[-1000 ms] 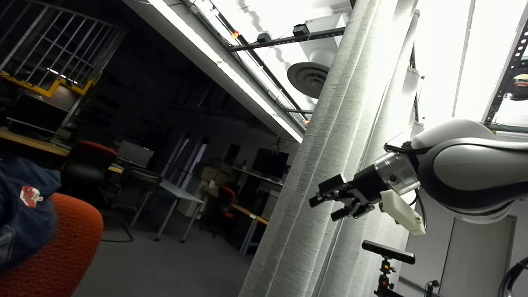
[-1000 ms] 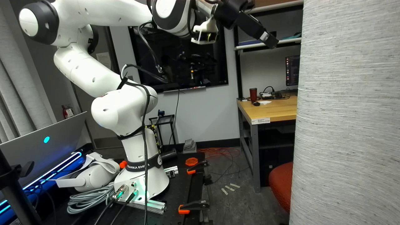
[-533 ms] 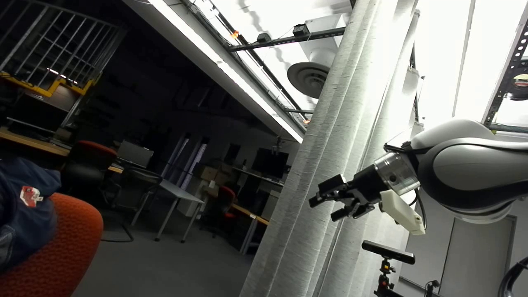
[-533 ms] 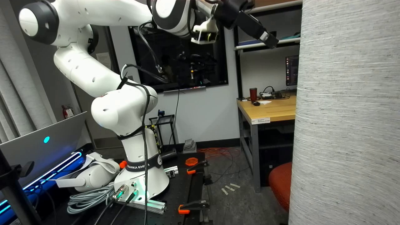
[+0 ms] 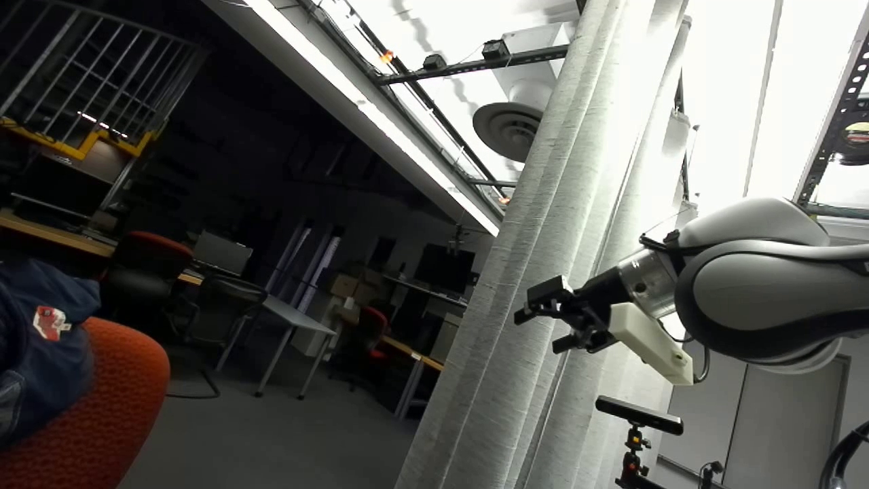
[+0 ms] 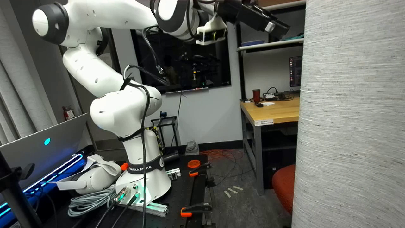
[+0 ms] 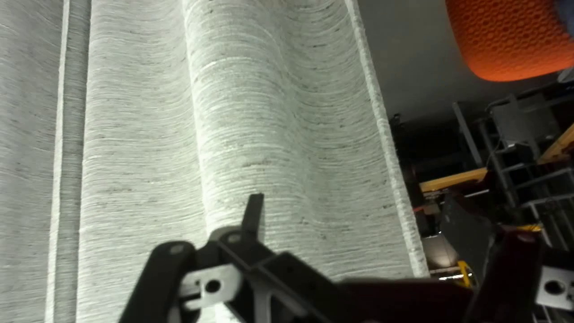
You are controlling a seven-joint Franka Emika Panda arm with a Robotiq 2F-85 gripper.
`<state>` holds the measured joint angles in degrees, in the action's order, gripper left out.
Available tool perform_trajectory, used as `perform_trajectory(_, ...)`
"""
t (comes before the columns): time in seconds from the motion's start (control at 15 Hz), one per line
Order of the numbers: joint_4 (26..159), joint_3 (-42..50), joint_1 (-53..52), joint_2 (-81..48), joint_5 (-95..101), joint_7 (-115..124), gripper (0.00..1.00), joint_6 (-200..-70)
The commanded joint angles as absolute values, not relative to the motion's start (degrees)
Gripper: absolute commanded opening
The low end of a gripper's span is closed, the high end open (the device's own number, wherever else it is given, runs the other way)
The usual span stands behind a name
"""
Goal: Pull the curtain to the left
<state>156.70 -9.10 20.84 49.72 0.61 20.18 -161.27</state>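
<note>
In an exterior view, the curtain: white-grey, hanging in soft folds from top to bottom, slanting across this tilted view.
Your gripper: in front of the folds as you look here, fingers spread apart; whether either one touches the curtain, you cannot tell from this angle.
Your arm: coming in from the right, a pale camera holder beneath the wrist.
Orange chair: at the far left, dark blue fabric over its back, well apart from your gripper.
In an exterior view, the curtain: filling the right side, its edge cutting off part of the wooden desk behind.
Your gripper: high up, aimed at the curtain side, a narrow strip of background showing between the two; you see it side-on, so its spread cannot be read here.
Black table: under the base of your arm.
In the wrist view, the curtain: covering the left and middle, its pale hem running down right of centre.
Your fingers: blurred along the bottom and wide apart, one overlapping the curtain, the other at lower right past the hem.
</note>
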Motion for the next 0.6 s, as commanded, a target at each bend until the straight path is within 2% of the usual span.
perform_trajectory(0.0, 157.8, -15.6, 29.1, 50.2, 1.4, 28.0, 1.00, -168.0)
perform_trajectory(0.4, 157.3, -23.2, 37.7, 49.5, -0.7, 31.9, 1.00, -175.5)
perform_trajectory(0.47, 148.4, -24.7, 41.4, 38.9, 0.1, 30.4, 1.00, -177.5)
perform_trajectory(0.53, 147.4, -25.6, 42.0, 37.5, -0.1, 30.0, 1.00, -178.4)
